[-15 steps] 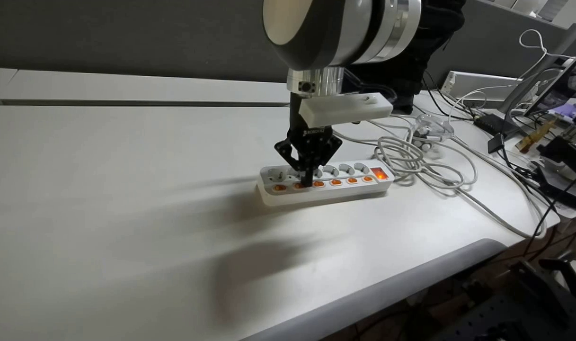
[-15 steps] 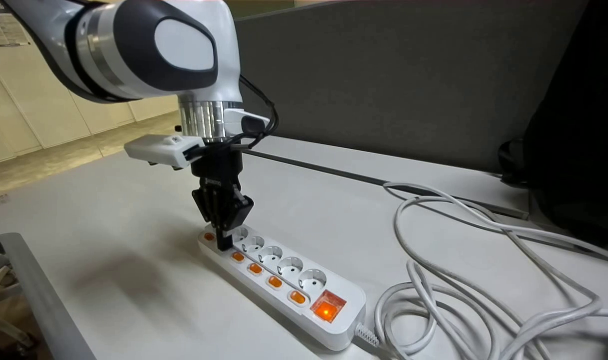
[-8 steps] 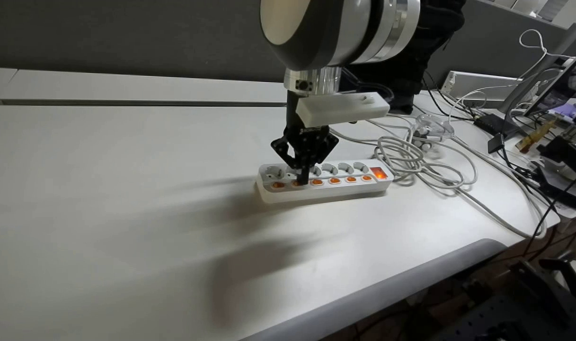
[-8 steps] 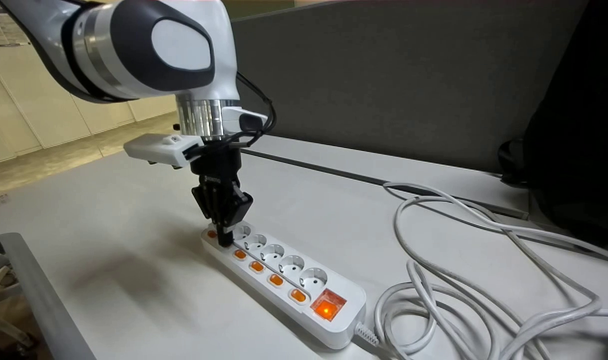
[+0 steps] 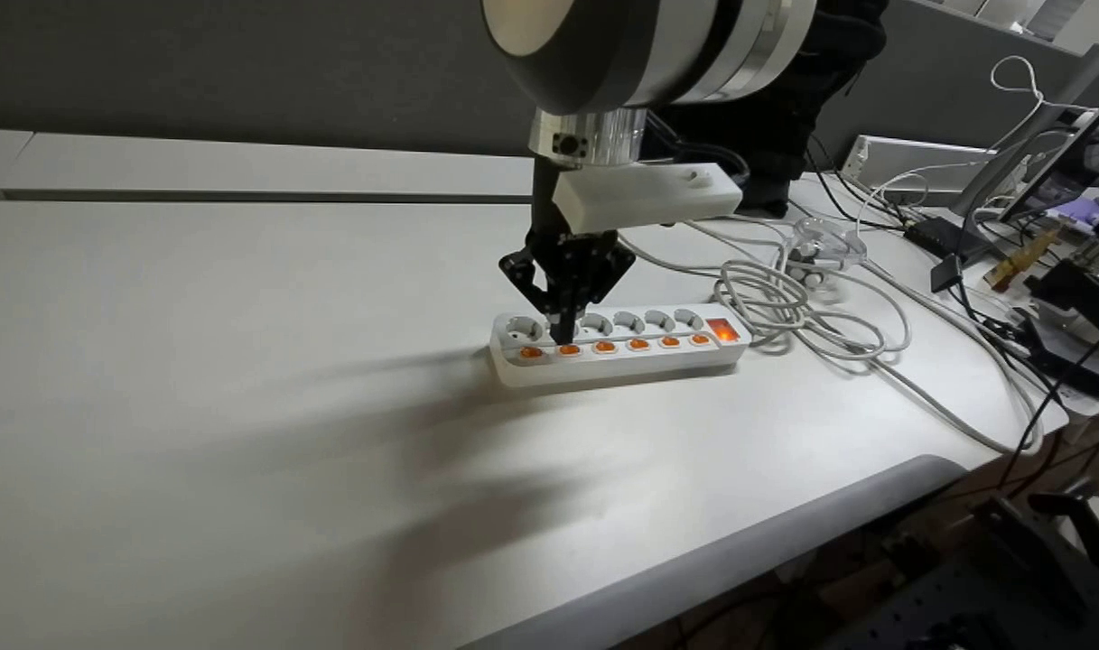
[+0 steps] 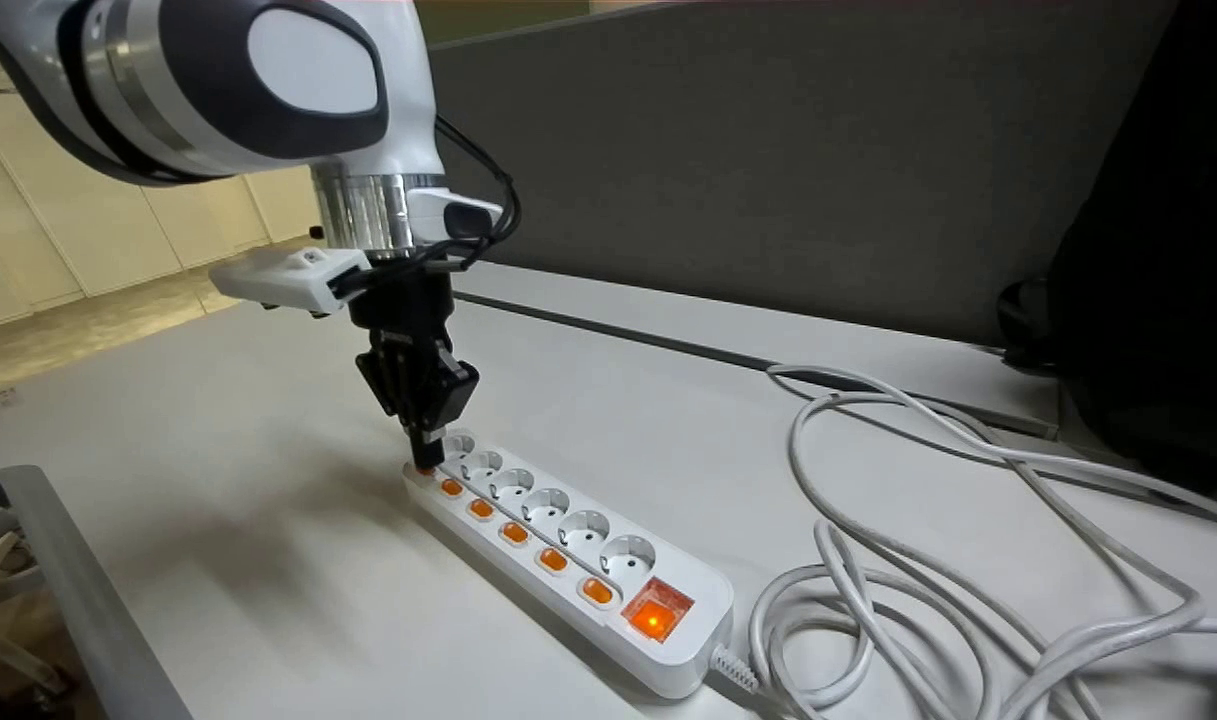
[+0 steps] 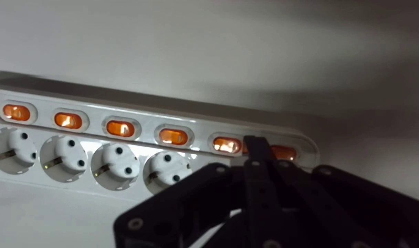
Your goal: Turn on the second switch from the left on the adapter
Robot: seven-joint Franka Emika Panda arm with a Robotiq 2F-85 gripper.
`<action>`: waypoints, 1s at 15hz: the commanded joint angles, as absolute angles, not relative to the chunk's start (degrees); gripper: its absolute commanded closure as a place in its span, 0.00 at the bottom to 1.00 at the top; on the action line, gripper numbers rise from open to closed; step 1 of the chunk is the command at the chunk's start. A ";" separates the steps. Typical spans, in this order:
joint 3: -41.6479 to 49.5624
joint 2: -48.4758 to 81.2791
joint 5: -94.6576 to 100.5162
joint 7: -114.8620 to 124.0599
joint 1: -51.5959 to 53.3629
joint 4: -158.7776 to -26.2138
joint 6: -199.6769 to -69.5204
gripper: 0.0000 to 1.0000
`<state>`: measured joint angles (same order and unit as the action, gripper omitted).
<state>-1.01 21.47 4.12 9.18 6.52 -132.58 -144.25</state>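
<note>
The adapter (image 5: 648,361) is a long white power strip lying on the table, and it shows in both exterior views (image 6: 568,620). The second switch (image 5: 569,349) from its left end is a small orange rocker, uncovered in both exterior views (image 6: 451,487). In the wrist view, which stands upside down, this switch (image 7: 227,144) is bright with glare; I cannot tell whether it is lit. My gripper (image 5: 563,336) is shut and empty, its fingertips just above the strip beside this switch. In the wrist view the fingertips (image 7: 257,139) are between it and the darker end switch (image 7: 283,152).
A glowing red main switch (image 5: 723,331) is at the strip's cord end. A tangle of white cables (image 5: 775,298) lies beside it, also large in an exterior view (image 6: 868,560). A grey partition (image 6: 768,180) stands behind the table. A black bag (image 6: 1158,330) stands at the back.
The strip's left end shifted slightly toward the back. Then my shut gripper rose and moved toward the left end, uncovering the second switch that its fingertips covered before.
</note>
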 commanded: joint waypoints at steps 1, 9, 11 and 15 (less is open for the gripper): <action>-1.17 18.79 2.87 9.33 6.06 -134.94 -143.96 1.00; -0.44 19.47 3.09 9.75 5.99 -137.68 -152.34 1.00; -0.35 19.64 3.04 9.77 6.05 -138.14 -153.21 1.00; -0.04 19.50 2.98 9.96 6.07 -138.82 -153.86 1.00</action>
